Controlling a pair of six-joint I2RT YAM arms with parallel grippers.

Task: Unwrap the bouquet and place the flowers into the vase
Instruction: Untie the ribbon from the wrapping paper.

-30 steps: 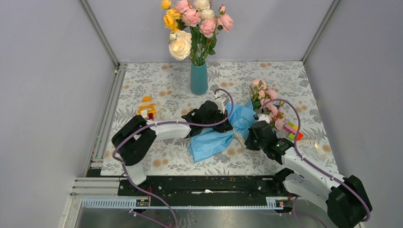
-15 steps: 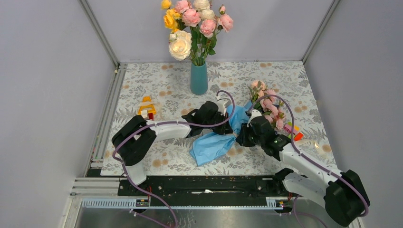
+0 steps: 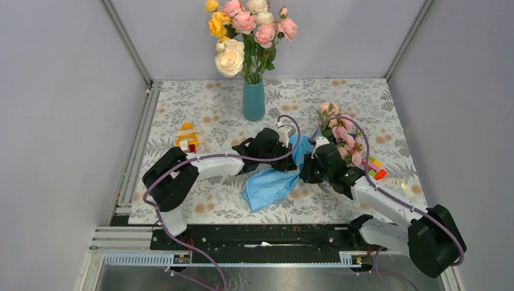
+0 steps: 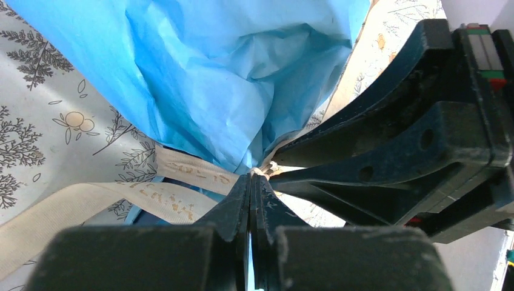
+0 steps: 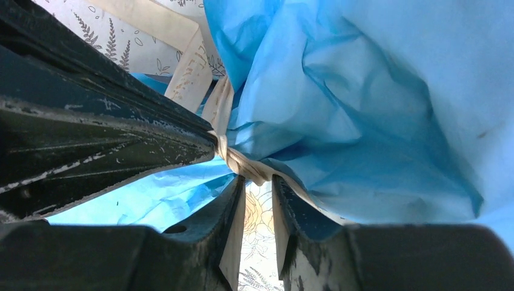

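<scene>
**Item:** bouquet [image 3: 276, 179], crinkled blue paper wrap, lying on the bench [image 3: 200, 115] between both tools. Its flowers [image 3: 342, 136] lie just beyond the right tool. The vase [image 3: 254, 100] stands well beyond the left tool.
**Binding:** cream ribbon [image 4: 182, 176], knotted around the wrap.
**Risk:** a pull on a tight knot would likely drag the whole bunch or tear the paper. The tools are tip to tip and may collide.
**Left tool** [image 4: 251, 179]: clenched, pinching the ribbon at the knot.
**Right tool** [image 5: 257, 182]: jaws slightly parted, grasping nothing, with the ribbon just ahead of its tips.
</scene>
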